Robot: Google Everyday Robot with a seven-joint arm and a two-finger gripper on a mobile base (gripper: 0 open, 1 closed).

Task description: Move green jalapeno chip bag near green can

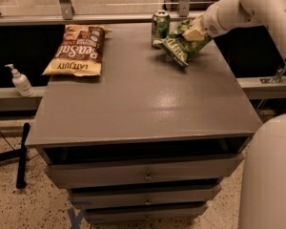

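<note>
- green jalapeno chip bag (pixel 180 49): at the far right of the bench (pixel 148 99), tilted, its lower end down at the surface and its upper end lifted; likely very light, soft and crinkly, so it will sag and twist rather than hold shape; the contents are judged fragile, so a hard squeeze is unwise
- best hold: the flat crimped top edge or a corner, where the film bunches without crushing the chips; the glossy film may slip
- end effector (pixel 196 32): opening at the bag's upper part, just right of the can
- green can (pixel 160 25): upright, a rigid metal cylinder with a silver rim, just beside the bag's left end; whether they touch I cannot tell; light enough to tip if nudged
- bench: flat matte grey top, faintly reflective, over drawers (pixel 145 175)
- brown chip bag (pixel 78 49): lying flat, well apart at far left
</note>
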